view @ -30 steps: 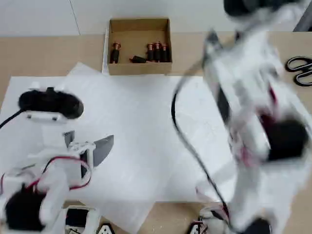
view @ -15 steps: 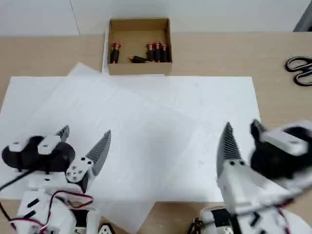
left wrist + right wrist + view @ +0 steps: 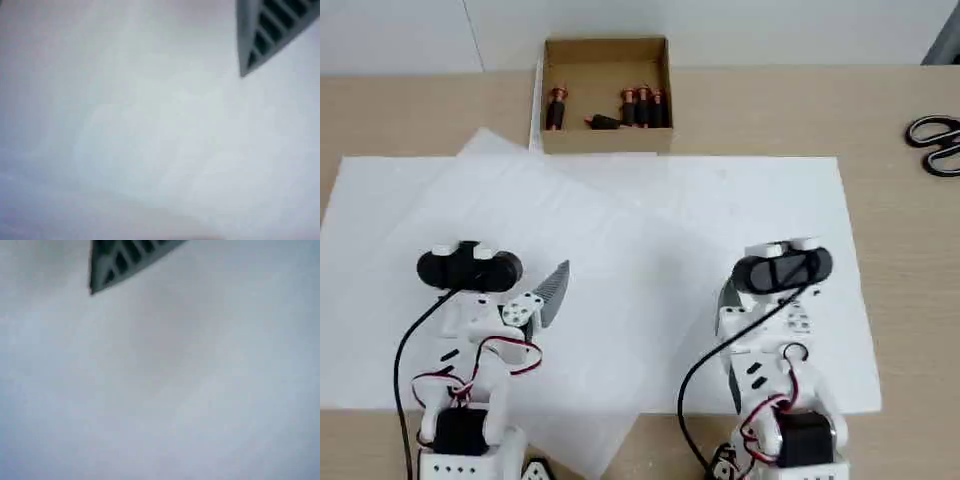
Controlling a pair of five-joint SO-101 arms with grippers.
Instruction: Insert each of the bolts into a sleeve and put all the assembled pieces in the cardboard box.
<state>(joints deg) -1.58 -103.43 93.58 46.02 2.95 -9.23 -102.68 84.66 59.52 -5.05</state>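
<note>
The cardboard box [image 3: 607, 141] stands at the far middle of the table. Inside it lie several copper-and-black assembled pieces: one at the left [image 3: 557, 108], a group at the right [image 3: 642, 106], and a dark piece [image 3: 604, 122] between them. Both arms are folded back near the table's front edge, far from the box. My left gripper [image 3: 552, 290] hangs just above the white paper [image 3: 650, 230] at the front left and appears again in the left wrist view [image 3: 265, 30]. My right gripper [image 3: 728, 296] sits tucked under its arm at the front right, and also in the right wrist view [image 3: 125, 260]. Nothing lies near either gripper.
Large white paper sheets cover the middle of the table, overlapping at an angle. A pair of scissors [image 3: 935, 143] lies on the bare wood at the far right. Bare tabletop [image 3: 420, 110] flanks the box.
The right arm swung down from high over the table and folded back to the front right. The left arm drew back too; its gripper stood open half a second ago.
</note>
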